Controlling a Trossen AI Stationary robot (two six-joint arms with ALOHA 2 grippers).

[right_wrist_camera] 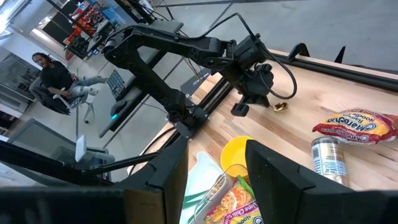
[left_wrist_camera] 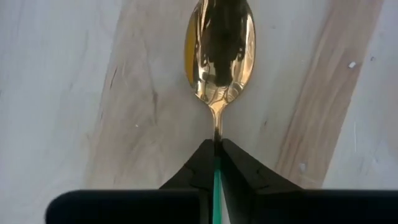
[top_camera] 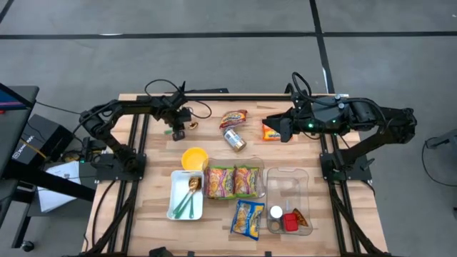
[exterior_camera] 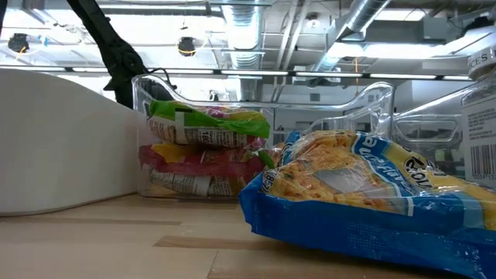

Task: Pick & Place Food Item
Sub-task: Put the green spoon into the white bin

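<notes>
you have a grey floor (top_camera: pixel 214 57) crossed by dark seams around the pale wooden tabletop (top_camera: pixel 150 214), silver ducts (exterior_camera: pixel 364 19) under the ceiling, and a seated person (right_wrist_camera: pixel 56 81) near cluttered shelves (right_wrist_camera: pixel 87 15).

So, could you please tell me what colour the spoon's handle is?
Green; the spoon has a gold bowl, and the handle shows best in the left wrist view.

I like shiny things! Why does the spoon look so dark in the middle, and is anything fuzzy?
Left wrist view: the gold spoon mirrors something dark above it, held in the shut left gripper. Low view: the blue noodle packet up close looks blurry.
</notes>
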